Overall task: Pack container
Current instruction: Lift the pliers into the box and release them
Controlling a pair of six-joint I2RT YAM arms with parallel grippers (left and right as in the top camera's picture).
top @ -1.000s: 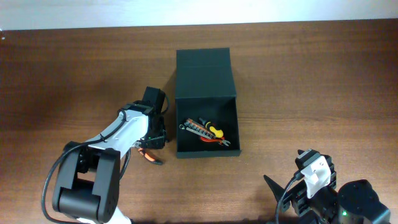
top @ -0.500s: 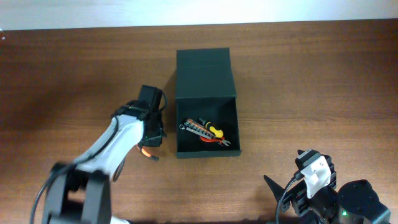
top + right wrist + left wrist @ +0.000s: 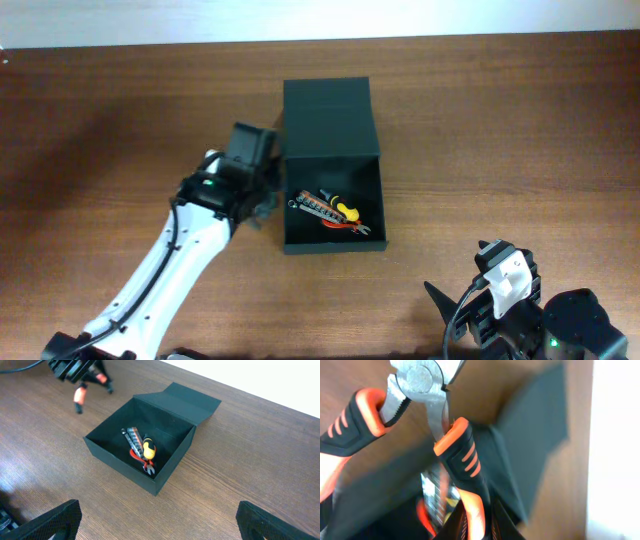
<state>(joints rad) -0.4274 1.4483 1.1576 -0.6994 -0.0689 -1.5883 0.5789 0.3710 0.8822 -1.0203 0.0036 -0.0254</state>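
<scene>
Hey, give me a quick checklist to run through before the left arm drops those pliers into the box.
1. Grip of left hand on pliers: ok.
2. The lid of the container folded back: ok.
3. The pliers above the opening: not ok, they hang outside its left wall.
4. Bare floor beside the tools inside: ok.
5. The right hand open and away from the container: ok.
6. The pliers high enough to clear the wall: cannot tell.
</scene>
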